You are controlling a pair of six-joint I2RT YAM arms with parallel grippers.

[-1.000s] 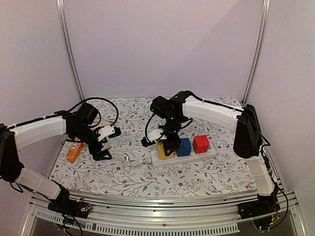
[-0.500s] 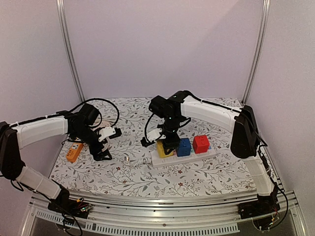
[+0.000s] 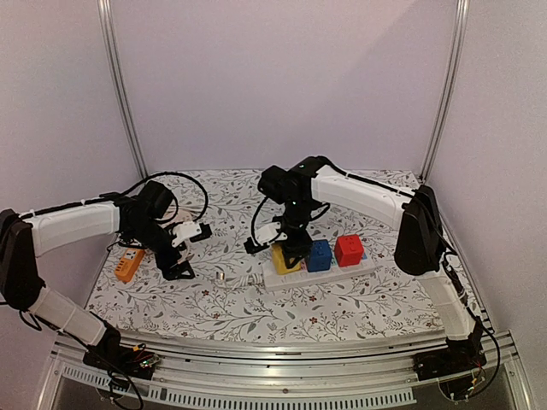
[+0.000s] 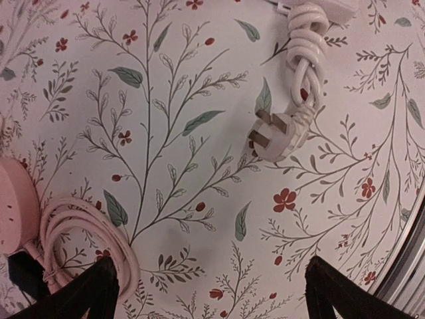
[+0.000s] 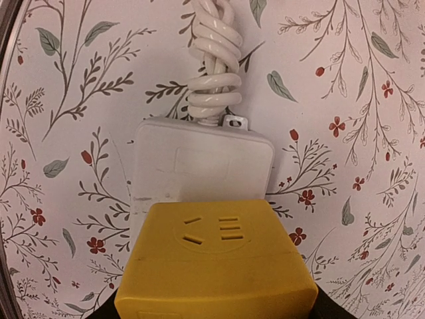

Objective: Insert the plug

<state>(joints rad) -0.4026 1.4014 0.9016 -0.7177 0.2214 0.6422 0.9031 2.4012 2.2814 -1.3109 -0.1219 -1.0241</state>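
Note:
A yellow cube plug (image 5: 216, 266) with socket slots on its top face sits between the dark fingers of my right gripper (image 5: 216, 314), which is shut on it. It stands over the left end of the white power strip (image 5: 199, 159). In the top view the yellow plug (image 3: 279, 260) is beside a blue cube (image 3: 320, 254) and a red cube (image 3: 348, 249) on the strip (image 3: 359, 270). I cannot tell whether the yellow plug is fully seated. My left gripper (image 4: 212, 299) hangs open over bare cloth, short of the strip's own white three-pin plug (image 4: 275, 136).
The strip's knotted white cord (image 5: 212, 80) runs away from its end. A coiled pink cable (image 4: 66, 226) and a pink round body (image 4: 13, 206) lie at the left gripper's left. An orange device (image 3: 130, 263) lies near the left table edge.
The right arm's far link has leaned slightly to the left. Both grippers keep the same place and the same opening.

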